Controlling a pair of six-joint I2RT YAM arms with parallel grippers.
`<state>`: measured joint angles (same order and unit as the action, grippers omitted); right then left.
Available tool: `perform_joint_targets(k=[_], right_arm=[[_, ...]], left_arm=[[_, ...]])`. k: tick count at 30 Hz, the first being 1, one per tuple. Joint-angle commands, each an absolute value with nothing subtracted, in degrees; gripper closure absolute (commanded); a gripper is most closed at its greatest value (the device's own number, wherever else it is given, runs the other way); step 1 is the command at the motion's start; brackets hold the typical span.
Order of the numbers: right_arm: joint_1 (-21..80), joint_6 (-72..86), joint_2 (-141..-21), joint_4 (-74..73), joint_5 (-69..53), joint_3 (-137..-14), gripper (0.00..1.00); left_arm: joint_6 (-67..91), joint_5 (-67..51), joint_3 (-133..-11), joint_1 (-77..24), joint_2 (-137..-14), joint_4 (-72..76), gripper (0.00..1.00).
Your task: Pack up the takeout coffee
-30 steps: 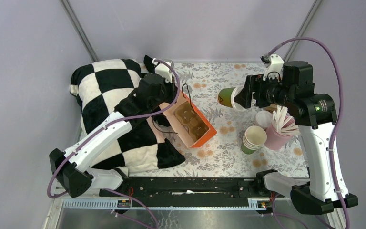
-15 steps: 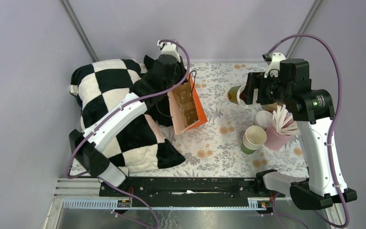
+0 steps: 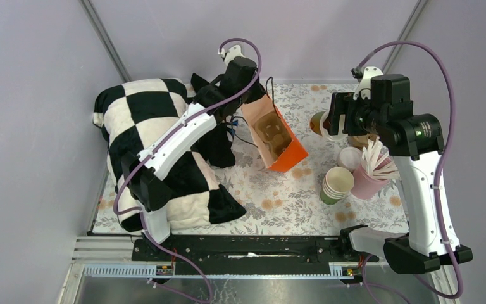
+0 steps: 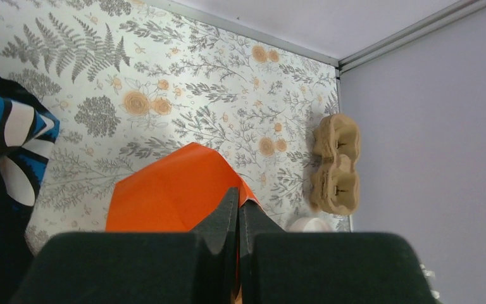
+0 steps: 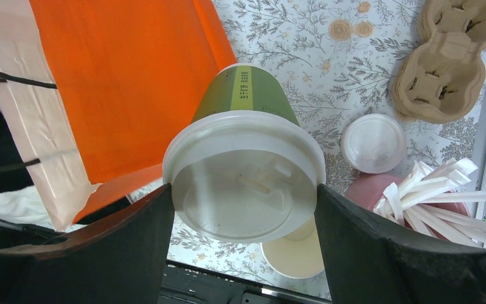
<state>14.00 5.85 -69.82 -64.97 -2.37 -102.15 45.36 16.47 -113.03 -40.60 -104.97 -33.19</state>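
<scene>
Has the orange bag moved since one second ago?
Yes. The orange bag, held by the shut left gripper, moved right and away, nearer the stacked cups.

The orange paper bag [image 3: 288, 152] leans open-mouthed at mid-table, a brown cardboard cup carrier [image 3: 273, 132] filling its bottom. Bare floral tablecloth [image 3: 291, 202] lies open from the bag to the near edge. Right of the bag a narrow lane is partly taken by the green paper cup with white lid [image 3: 319, 122] in the right gripper [image 5: 243, 196]; beyond stand a stack of nested green cups [image 3: 336, 185], a pink cup of white sticks [image 3: 371, 172] and a loose white lid [image 3: 349, 157]. A black-and-white chequered cushion [image 3: 133, 120] blocks the left
</scene>
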Motion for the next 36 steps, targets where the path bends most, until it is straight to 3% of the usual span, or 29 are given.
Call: perform_joint_targets(k=[1, 5, 14, 27, 31, 36], right_arm=[[14.41, 5.2, -70.4, -65.88, -1.71, -103.81, 0.41], [14.37, 4.43, -70.75, -66.19, -3.16, -104.24, 0.41], [14.42, 2.6, -69.26, -65.41, -3.11, -101.68, 0.42], [16.58, 1.48, -67.39, -63.46, -10.96, -97.89, 0.43], [17.2, 0.95, -66.83, -63.46, -10.2, -98.68, 0.44], [17.44, -1.15, -65.79, -63.29, -11.66, -100.16, 0.44]], left_arm=[[56.07, 16.83, -115.65, -38.81, -105.05, -36.63, 1.0], [55.57, 13.45, -110.75, -37.62, -104.57, -33.98, 1.0], [46.16, 10.49, -86.58, -37.31, -92.06, -18.53, 1.0], [34.52, 8.86, -82.86, -37.62, -83.72, -25.36, 1.0], [34.27, 6.99, -82.0, -38.03, -82.83, -28.0, 0.94], [33.11, 8.81, -82.12, -39.32, -83.57, -31.03, 0.96]])
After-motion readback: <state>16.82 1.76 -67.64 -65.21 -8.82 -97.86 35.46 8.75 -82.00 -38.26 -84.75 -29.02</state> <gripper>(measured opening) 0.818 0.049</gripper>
